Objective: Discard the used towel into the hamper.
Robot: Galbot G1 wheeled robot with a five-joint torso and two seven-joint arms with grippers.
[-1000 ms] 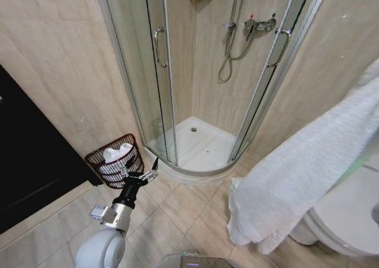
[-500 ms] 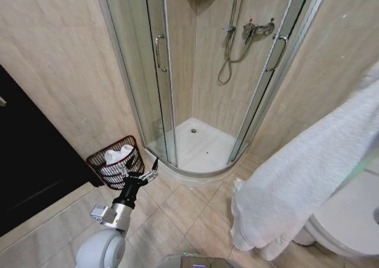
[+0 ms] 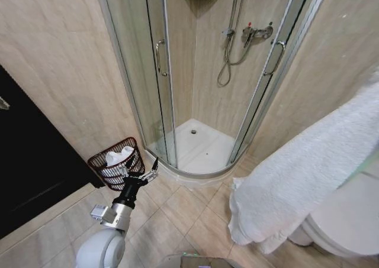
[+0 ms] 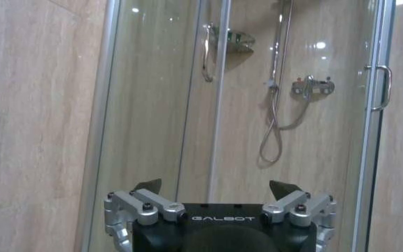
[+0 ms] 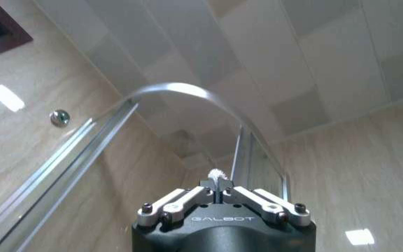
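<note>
The hamper [image 3: 116, 163] stands on the tiled floor [image 3: 177, 215] against the beige wall, just beside the glass door of the shower cabin [image 3: 195, 78]. White cloth already lies inside the hamper. The left gripper [image 3: 144, 174] hangs low next to the hamper, on the side toward the shower cabin, and its fingers [image 4: 147, 185] are spread apart with nothing between them. The used towel [image 3: 302, 179], large and white, hangs down on the other side of the shower cabin, well apart from the hamper, and partly covers a white toilet [image 3: 343, 220]. The right gripper [image 5: 218, 187] points up toward the ceiling; its fingers are pressed together on a small tuft of the white towel.
</note>
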